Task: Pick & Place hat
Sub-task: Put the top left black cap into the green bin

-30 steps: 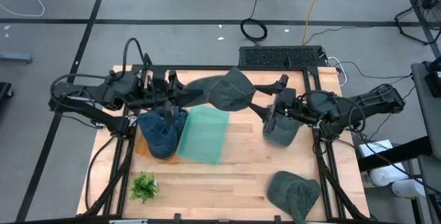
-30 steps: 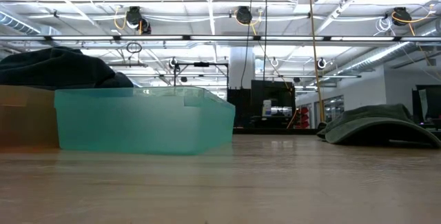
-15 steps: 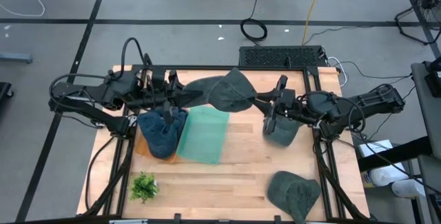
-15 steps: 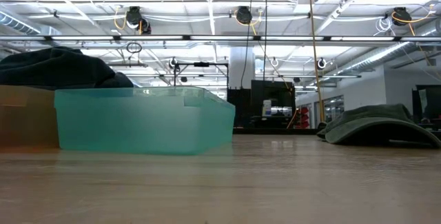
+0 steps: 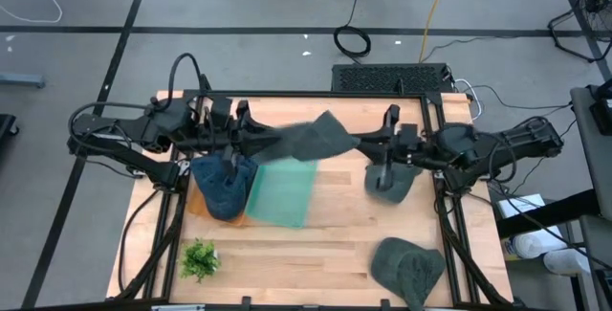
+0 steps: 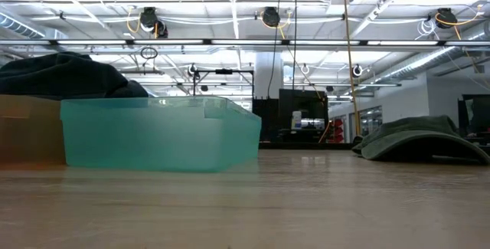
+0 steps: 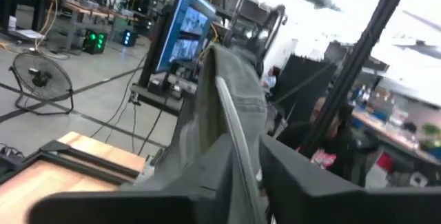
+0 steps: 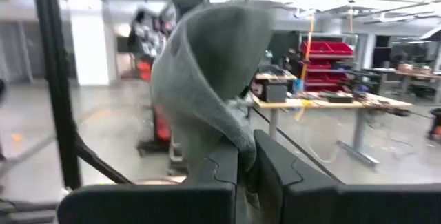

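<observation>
Left claw [image 5: 256,139] and right claw [image 5: 361,143] both pinch 1 hat [image 5: 311,139] aloft.

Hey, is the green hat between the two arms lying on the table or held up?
Held up: the green hat hangs stretched between the left end effector and right end effector.

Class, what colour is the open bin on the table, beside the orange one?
The bin is translucent teal green, clearest in the low view.

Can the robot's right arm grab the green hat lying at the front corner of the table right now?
Probably not yet. The right gripper is shut on the stretched hat, shared with the left gripper. The corner hat lies uncovered.
</observation>
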